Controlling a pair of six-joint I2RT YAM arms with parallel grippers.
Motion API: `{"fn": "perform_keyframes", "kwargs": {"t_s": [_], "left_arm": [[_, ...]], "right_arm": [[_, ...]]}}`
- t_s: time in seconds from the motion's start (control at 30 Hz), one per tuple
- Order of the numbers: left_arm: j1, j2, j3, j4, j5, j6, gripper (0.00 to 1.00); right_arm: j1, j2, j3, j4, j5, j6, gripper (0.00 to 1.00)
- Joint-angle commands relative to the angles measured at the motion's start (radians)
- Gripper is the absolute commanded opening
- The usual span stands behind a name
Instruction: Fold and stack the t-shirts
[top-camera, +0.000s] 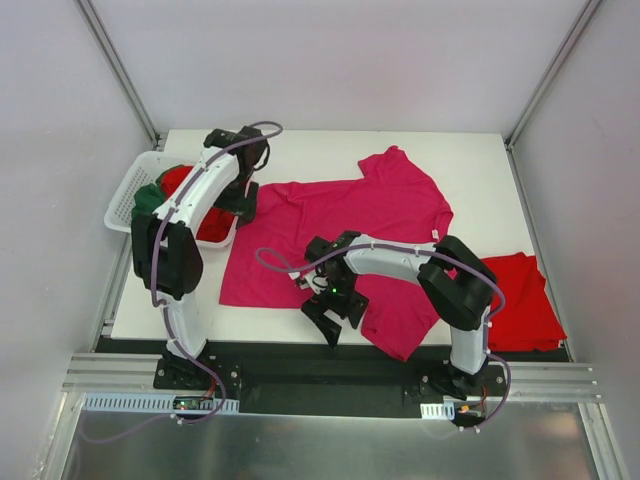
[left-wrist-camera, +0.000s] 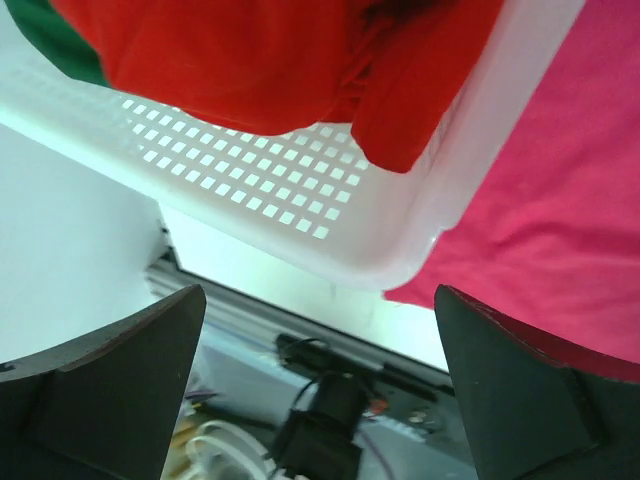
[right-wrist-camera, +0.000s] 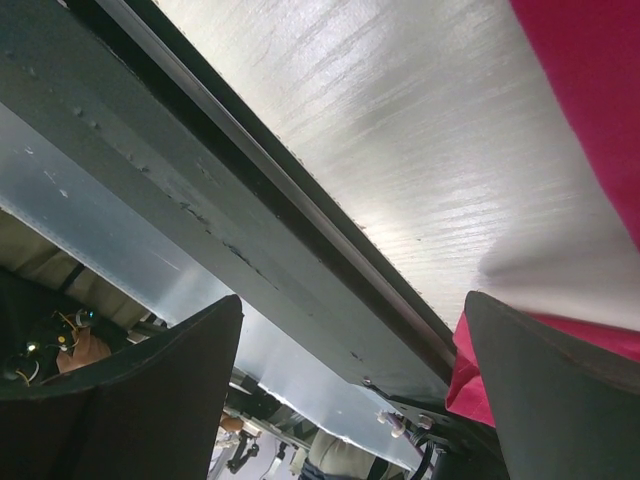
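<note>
While magenta t-shirt (top-camera: 340, 215) lies spread mid-table, red t-shirt (top-camera: 520, 295) sits near right. Far left, basket (top-camera: 128, 192) holds 2nd red t-shirt (top-camera: 180, 180), dark green t-shirt (top-camera: 148, 198). Arms: left gripper (top-camera: 240, 204) between basket and magenta t-shirt; right gripper (top-camera: 325, 318) at its near hem. Left wrist: jaws released, nothing between; red cloth lies inside basket. Right wrist: jaws wide apart, empty; magenta cloth just beside 1 finger (right-wrist-camera: 545, 400).

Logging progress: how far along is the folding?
Done: a red shirt at the right looks folded. In hand: the pink shirt lies spread flat, the left gripper and right gripper open at its edges. Left: folding it, plus a second red shirt and green shirt in the basket.
</note>
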Motion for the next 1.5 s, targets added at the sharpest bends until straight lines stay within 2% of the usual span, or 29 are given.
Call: {"fn": "perform_keyframes", "kwargs": {"t_s": [0.0, 0.07, 0.1, 0.17, 0.27, 0.3, 0.4, 0.5, 0.57, 0.7, 0.87, 1.13, 1.3, 1.33, 1.37, 1.4, 1.43, 1.47], "left_arm": [[0.002, -0.096, 0.164, -0.120, 0.021, -0.227, 0.99], [0.045, -0.101, 0.186, -0.120, 0.103, -0.291, 0.99], [0.065, -0.109, 0.172, -0.117, 0.139, -0.377, 0.99], [0.123, -0.139, 0.146, -0.103, 0.212, -0.461, 0.99], [0.170, -0.248, 0.018, 0.012, 0.317, -0.636, 0.99], [0.183, -0.285, -0.066, 0.039, 0.324, -0.747, 0.99], [0.207, -0.383, -0.142, 0.080, 0.259, -0.918, 0.99], [0.226, -0.403, -0.155, 0.061, 0.142, -1.010, 0.99], [0.255, -0.415, -0.184, 0.053, 0.168, -1.080, 0.99], [0.333, -0.481, -0.375, 0.089, 0.228, -1.298, 0.99], [0.421, -0.518, -0.497, 0.161, 0.236, -1.339, 0.99], [0.476, -0.371, -0.458, 0.181, 0.194, -1.241, 0.99], [0.525, -0.244, -0.431, 0.193, 0.243, -1.165, 0.99], [0.534, -0.228, -0.431, 0.195, 0.267, -1.156, 0.92], [0.539, -0.213, -0.425, 0.204, 0.275, -1.126, 0.78], [0.551, -0.183, -0.414, 0.210, 0.284, -1.096, 0.41], [0.554, -0.163, -0.396, 0.215, 0.297, -1.057, 0.00], [0.554, -0.138, -0.335, 0.210, 0.303, -0.967, 0.00]], "right_arm": [[0.011, 0.005, 0.018, -0.015, -0.027, -0.022, 0.96], [0.011, -0.001, 0.009, -0.013, -0.029, -0.025, 0.96], [0.013, -0.003, 0.005, -0.015, -0.029, -0.030, 0.96], [0.013, -0.007, -0.004, -0.013, -0.029, -0.034, 0.96], [0.011, -0.004, -0.017, -0.005, -0.042, -0.036, 0.96], [0.011, -0.004, -0.018, -0.004, -0.047, -0.036, 0.96], [0.017, -0.013, -0.021, -0.004, -0.058, -0.034, 0.96], [0.025, -0.024, -0.021, 0.001, -0.064, -0.036, 0.96], [0.030, -0.026, -0.021, 0.001, -0.070, -0.036, 0.96], [0.037, -0.026, -0.018, 0.011, -0.079, -0.038, 0.96], [0.057, -0.030, -0.012, 0.018, -0.078, -0.033, 0.96], [0.060, -0.052, -0.023, 0.021, -0.053, -0.036, 0.96], [0.060, -0.063, -0.035, 0.014, -0.032, -0.039, 0.96], [0.060, -0.064, -0.040, 0.014, -0.032, -0.038, 0.96], [0.060, -0.066, -0.041, 0.013, -0.030, -0.036, 0.96], [0.060, -0.066, -0.043, 0.013, -0.027, -0.038, 0.96], [0.060, -0.066, -0.043, 0.013, -0.027, -0.034, 0.96], [0.060, -0.067, -0.046, 0.016, -0.027, -0.033, 0.96]]}}
